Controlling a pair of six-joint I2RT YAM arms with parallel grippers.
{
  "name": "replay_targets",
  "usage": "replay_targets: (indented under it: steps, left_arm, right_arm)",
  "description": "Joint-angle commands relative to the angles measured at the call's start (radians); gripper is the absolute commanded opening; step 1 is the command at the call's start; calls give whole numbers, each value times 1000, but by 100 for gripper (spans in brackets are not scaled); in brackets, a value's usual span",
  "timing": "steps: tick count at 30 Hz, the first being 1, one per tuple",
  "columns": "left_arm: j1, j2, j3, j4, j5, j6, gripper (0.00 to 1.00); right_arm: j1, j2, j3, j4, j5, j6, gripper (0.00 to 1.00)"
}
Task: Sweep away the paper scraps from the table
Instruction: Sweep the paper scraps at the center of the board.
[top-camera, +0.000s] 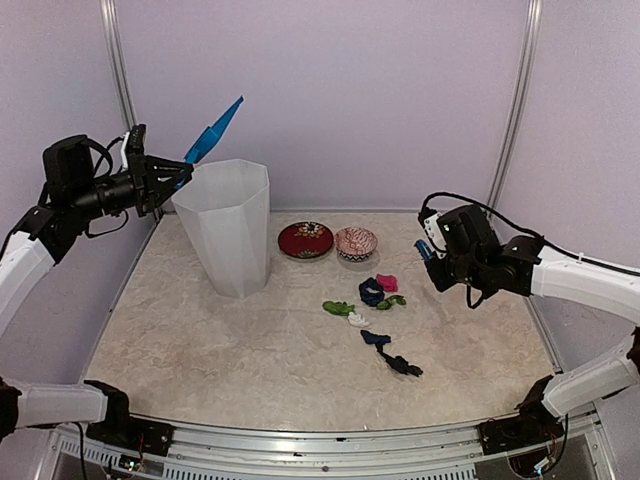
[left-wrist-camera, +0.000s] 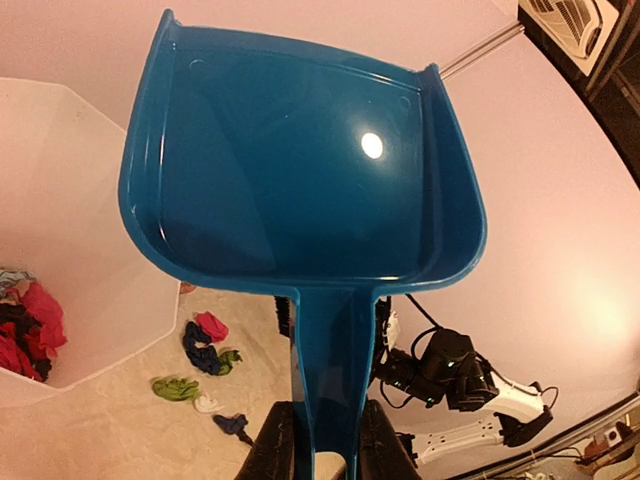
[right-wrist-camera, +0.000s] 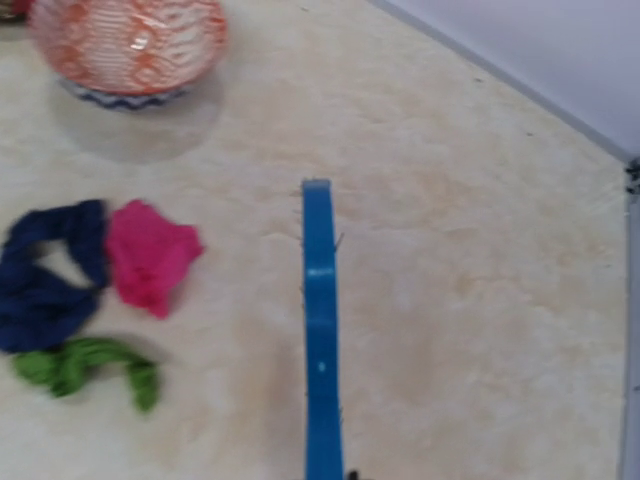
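Top external: left tool (top-camera: 178, 174) clamps dustpan (top-camera: 215, 130), right tool (top-camera: 428, 249) grips brush (right-wrist-camera: 320, 350); next, land dustpan flat beside the scraps (top-camera: 372, 292).

The paper scraps (top-camera: 372, 310) lie loose on the desk (top-camera: 200, 340), strung out to the left of the right tool (top-camera: 430, 250) and toward the arm bases. A pink wad (top-camera: 387, 283) touches a navy one (top-camera: 371, 292), with a green strip (top-camera: 392, 301) just beside them, then another green wad (top-camera: 338, 308), a white one (top-camera: 357, 320), a second navy one (top-camera: 375, 338) and a black one (top-camera: 402, 365) nearest the bases. More crumpled red, pink and black scraps (left-wrist-camera: 25, 330) are heaped inside the white bin to the right of the raised left tool (left-wrist-camera: 325, 450), and the flat, beige, marbled desk lies well below it.
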Motion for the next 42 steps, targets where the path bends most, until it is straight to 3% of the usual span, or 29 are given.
replay_targets:
  steps: [1,10,18,29,42]
  left_arm:
    - [-103,-20,91,-267,-209,264,0]
    - [-436,1,162,-472,-681,415,0]
    - [-641,34,161,-545,-1022,437,0]
    - [-712,29,130,-535,-1093,443,0]
    - [-746,32,115,-523,-1099,463,0]
  right_arm:
    - [-47,69,20,96,50,-108,0]
    - [-97,248,-7,317,-36,-365,0]
    - [-96,407,44,331,-212,-463,0]
    - [-22,425,8,371,-359,-528,0]
    - [190,270,-122,285,-314,-534,0]
